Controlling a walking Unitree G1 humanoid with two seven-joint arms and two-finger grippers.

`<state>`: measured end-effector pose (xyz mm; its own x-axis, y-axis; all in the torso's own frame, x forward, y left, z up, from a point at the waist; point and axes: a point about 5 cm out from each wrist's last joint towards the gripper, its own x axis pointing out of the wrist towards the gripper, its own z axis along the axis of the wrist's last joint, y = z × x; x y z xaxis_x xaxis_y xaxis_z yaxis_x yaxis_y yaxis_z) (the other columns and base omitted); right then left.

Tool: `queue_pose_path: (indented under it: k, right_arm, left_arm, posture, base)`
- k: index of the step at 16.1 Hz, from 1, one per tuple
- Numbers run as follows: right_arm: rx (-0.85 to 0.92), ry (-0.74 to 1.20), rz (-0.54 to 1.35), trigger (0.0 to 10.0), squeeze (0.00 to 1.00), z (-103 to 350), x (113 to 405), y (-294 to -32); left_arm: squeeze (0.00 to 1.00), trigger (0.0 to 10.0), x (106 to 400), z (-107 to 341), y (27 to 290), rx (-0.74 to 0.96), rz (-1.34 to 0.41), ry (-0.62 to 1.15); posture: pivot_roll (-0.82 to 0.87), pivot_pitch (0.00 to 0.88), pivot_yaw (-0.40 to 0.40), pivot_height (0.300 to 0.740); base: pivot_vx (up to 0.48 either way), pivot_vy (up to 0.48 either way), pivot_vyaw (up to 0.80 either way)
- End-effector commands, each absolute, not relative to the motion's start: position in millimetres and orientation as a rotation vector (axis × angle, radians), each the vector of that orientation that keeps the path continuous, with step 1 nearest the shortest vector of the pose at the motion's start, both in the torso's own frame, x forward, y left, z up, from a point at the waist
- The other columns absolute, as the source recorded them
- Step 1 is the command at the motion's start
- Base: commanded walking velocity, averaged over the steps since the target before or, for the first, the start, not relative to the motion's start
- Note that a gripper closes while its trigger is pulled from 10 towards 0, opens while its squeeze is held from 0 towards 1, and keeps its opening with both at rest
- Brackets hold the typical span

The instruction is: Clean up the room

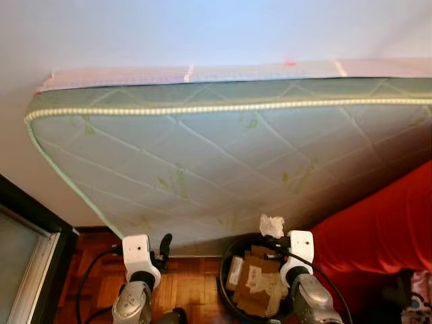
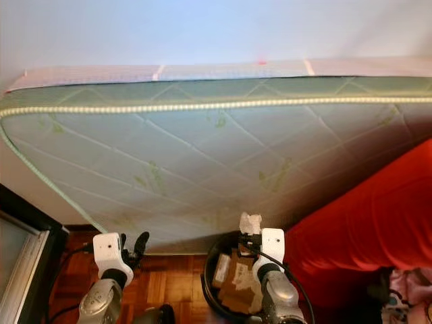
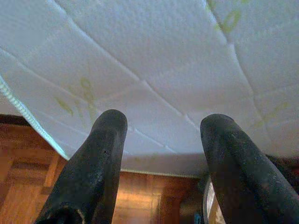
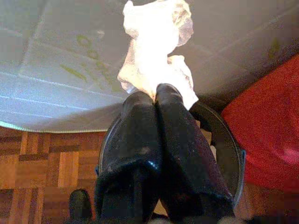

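Observation:
My right gripper (image 1: 275, 237) is shut on a crumpled white tissue (image 4: 156, 51), held just above the black round bin (image 1: 228, 297). Pieces of brown cardboard and paper (image 1: 260, 283) lie inside the bin. The tissue (image 1: 272, 225) sticks up past the fingertips (image 4: 159, 100). My left gripper (image 3: 161, 128) is open with nothing between its fingers, raised over the wooden floor (image 1: 189, 280) left of the bin, close to the leaning mattress (image 1: 223, 155).
A pale green quilted mattress leans against the white wall (image 1: 135, 34) straight ahead. A red cover (image 1: 378, 236) drapes on the right beside the bin. A dark frame with a glass panel (image 1: 27, 256) stands at the left. Cables (image 1: 88, 277) hang from my arms above the parquet.

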<state>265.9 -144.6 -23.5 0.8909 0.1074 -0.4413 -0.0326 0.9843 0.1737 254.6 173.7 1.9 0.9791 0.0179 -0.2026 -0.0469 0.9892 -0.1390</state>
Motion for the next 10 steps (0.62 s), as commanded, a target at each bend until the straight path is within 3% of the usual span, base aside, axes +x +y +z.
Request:
queue_pose_path:
  k: [1,5,8,10]
  right_arm:
    - [0.156,0.506,0.078,10.0,0.0,-28.8,261.0,-144.8]
    - [0.129,0.557,0.079,10.0,0.0,-30.0,263.5,-148.5]
    - [0.152,0.528,0.087,10.0,0.0,-26.7,266.5,-146.5]
    - [0.149,0.537,0.079,10.0,0.0,-27.1,266.6,-146.3]
  left_arm:
    - [0.0,10.0,249.0,-2.5,172.4,-0.143,0.032,0.224]
    - [0.0,10.0,245.3,-5.6,172.8,-0.139,0.027,0.235]
    - [0.0,10.0,243.4,-8.1,173.3,-0.139,0.027,0.245]
    - [0.0,10.0,242.1,-9.8,172.3,-0.139,0.024,0.252]
  posture:
    - [0.05,0.212,-0.004,0.692]
    - [0.06,0.225,-0.007,0.692]
    - [0.06,0.232,-0.007,0.658]
    - [0.07,0.236,-0.006,0.658]
  base:
    - [0.0,0.0,0.0]
    - [0.0,0.0,0.0]
    - [0.0,0.0,0.0]
    - [0.0,0.0,0.0]
